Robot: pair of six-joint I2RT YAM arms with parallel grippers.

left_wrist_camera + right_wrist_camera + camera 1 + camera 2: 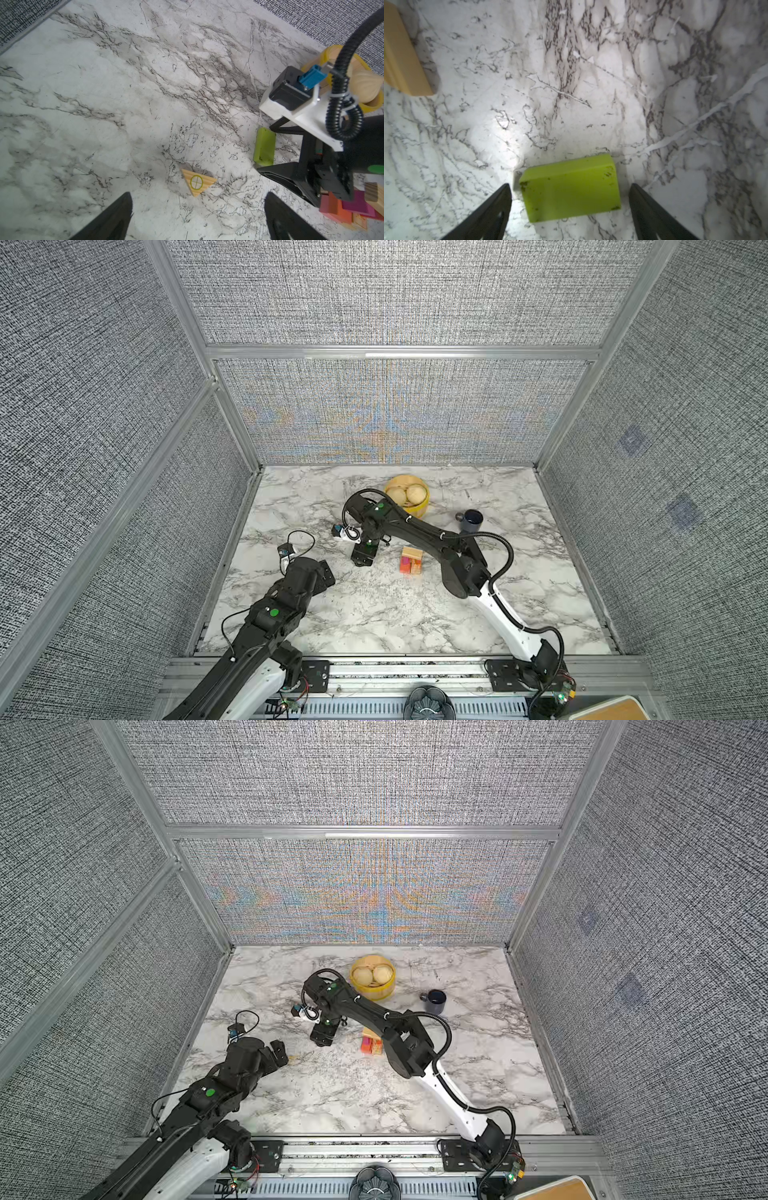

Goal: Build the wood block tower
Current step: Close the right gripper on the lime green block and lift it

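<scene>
1. Nearest: right gripper (570, 184), jaws spread, straddling lime-green slab (571, 190), gaps both sides, nothing grasped.
2. Slab rests on marble table (591, 83), near the tower (410, 562), on its left-arm side.
3. Tower: orange, pink and tan blocks stacked.
4. The left gripper (197, 193) is wide open, empty, farther from tower; tan triangle block (196, 182) lies just beyond its tips.

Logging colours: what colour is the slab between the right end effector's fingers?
Lime-green slab, clearest in right wrist view.
</scene>
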